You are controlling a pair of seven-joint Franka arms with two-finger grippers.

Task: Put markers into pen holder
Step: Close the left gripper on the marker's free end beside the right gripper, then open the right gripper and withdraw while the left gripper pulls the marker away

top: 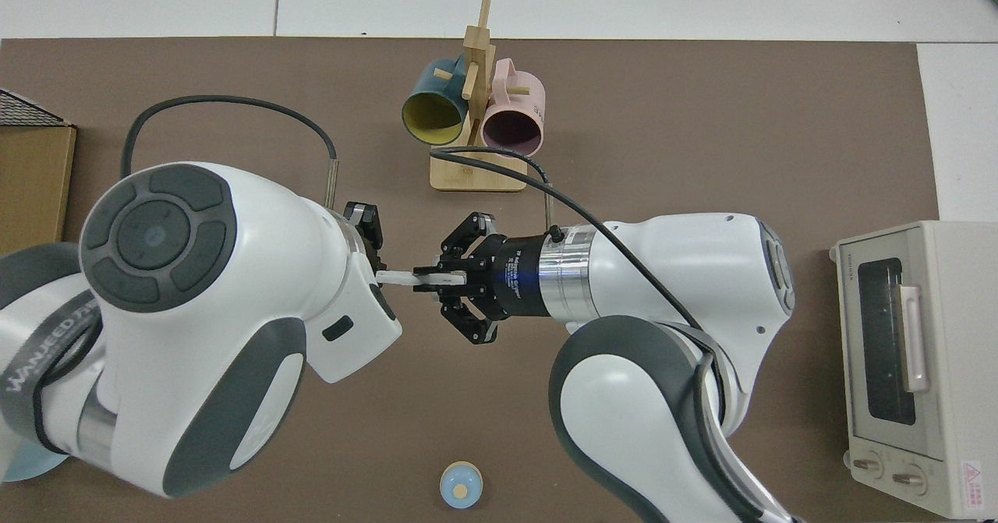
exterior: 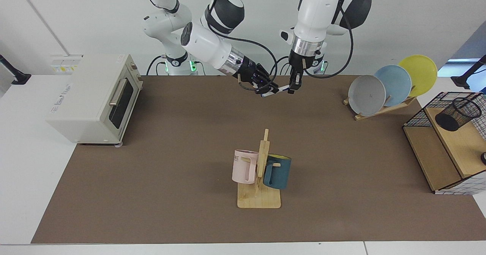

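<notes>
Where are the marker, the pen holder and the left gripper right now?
marker (top: 399, 277): top view, on the white barrel between the two grippers.
pen holder (exterior: 457, 114): facing view, on its black mesh wall, on the wooden shelf.
left gripper (exterior: 292, 86): facing view, between its fingers, at the marker's capped end.
</notes>
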